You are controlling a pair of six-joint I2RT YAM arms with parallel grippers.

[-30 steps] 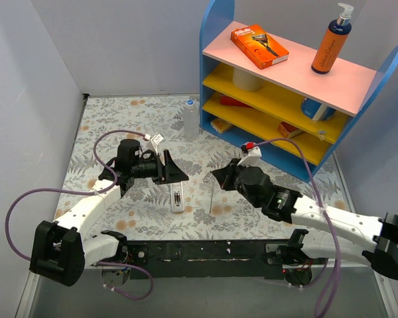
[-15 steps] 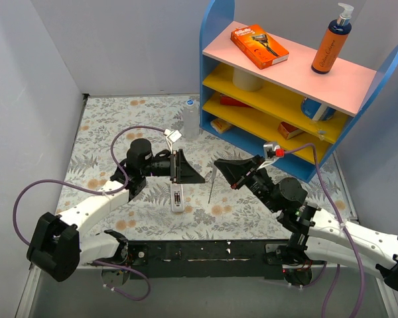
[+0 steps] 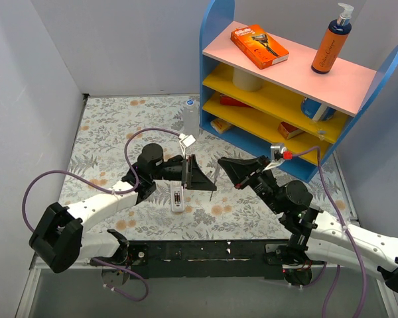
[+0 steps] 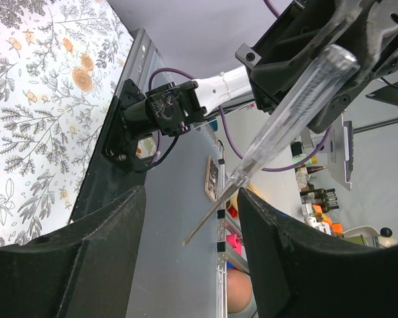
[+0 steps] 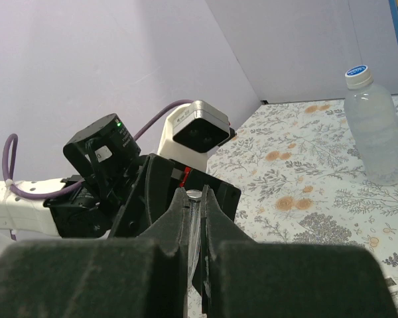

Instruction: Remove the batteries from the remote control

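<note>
The white remote control (image 3: 178,197) lies flat on the flowered table, its dark recess facing up; two batteries sit in it. My left gripper (image 3: 198,174) is open and empty, hovering just above and right of the remote and pointing at my right gripper (image 3: 233,169). The right gripper is shut on a clear-handled screwdriver (image 3: 215,183), whose thin shaft hangs down between the two grippers. In the left wrist view the screwdriver (image 4: 288,116) slants across between my open fingers (image 4: 86,265). In the right wrist view my gripper (image 5: 196,193) clamps its handle.
A clear blue-capped bottle (image 3: 190,118) stands at the back, also in the right wrist view (image 5: 375,132). A blue shelf unit (image 3: 278,112) with boxes and a pump bottle fills the right rear. Grey walls enclose the table.
My left gripper has swung right, past the remote, toward the right gripper. The right gripper has risen and turned with the screwdriver, then shifted slightly.
</note>
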